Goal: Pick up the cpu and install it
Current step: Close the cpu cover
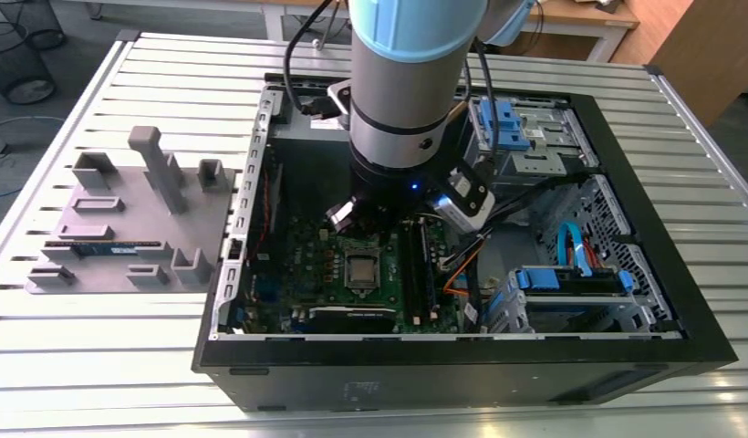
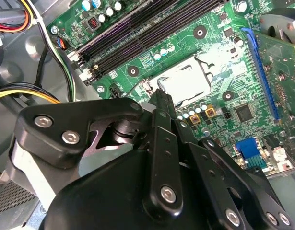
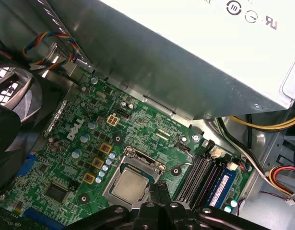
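Slatted metal forms the surface [image 1: 119, 365], which carries an open black computer case [image 1: 666, 347] toward its right edge in the exterior view and a grey fixture plate [image 1: 112, 224] near its left edge, a blue-green memory stick [image 1: 107, 245] lying on that plate; inside the case lies a green motherboard [image 3: 137, 129], with the grey power supply box [image 3: 195, 52] along one wall and bundled coloured cables [image 3: 281, 127] beside it; the arm [image 1: 405, 82] reaches straight down into the case over the board; the cpu [image 3: 130, 184] sits flat in its socket frame [image 3: 133, 160] near the middle of the board, silvery top upward, also seen from the exterior view [image 1: 362, 269]; black memory slots [image 2: 147, 28] run alongside the socket, one holding a blue module [image 3: 219, 187]; the tool [image 3: 159, 191] hangs just above the socket's edge, its fingertips drawn together and clamped on nothing, close to the cpu but apart from it in both wrist views.
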You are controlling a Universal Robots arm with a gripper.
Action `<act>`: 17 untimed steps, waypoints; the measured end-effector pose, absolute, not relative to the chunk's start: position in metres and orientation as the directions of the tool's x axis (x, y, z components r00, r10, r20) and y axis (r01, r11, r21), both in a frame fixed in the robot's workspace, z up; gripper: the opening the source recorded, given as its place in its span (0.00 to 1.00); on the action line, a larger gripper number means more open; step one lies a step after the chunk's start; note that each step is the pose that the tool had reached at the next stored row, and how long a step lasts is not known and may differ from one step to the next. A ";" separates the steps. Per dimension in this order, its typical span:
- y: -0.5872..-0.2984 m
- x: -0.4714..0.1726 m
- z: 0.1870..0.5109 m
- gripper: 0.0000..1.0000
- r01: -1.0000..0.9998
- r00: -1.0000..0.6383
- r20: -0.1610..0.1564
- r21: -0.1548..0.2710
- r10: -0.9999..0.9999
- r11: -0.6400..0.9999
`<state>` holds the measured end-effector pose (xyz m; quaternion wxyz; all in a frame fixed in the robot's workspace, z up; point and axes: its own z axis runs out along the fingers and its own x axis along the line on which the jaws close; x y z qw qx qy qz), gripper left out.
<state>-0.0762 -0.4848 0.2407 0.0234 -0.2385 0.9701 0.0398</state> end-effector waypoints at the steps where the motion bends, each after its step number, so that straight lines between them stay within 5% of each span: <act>1: -0.485 -0.076 0.241 0.11 -0.465 -0.885 -0.064 0.066 -0.461 0.883; 17: -0.499 -0.083 0.238 0.11 -0.461 -0.887 -0.067 0.065 -0.457 0.885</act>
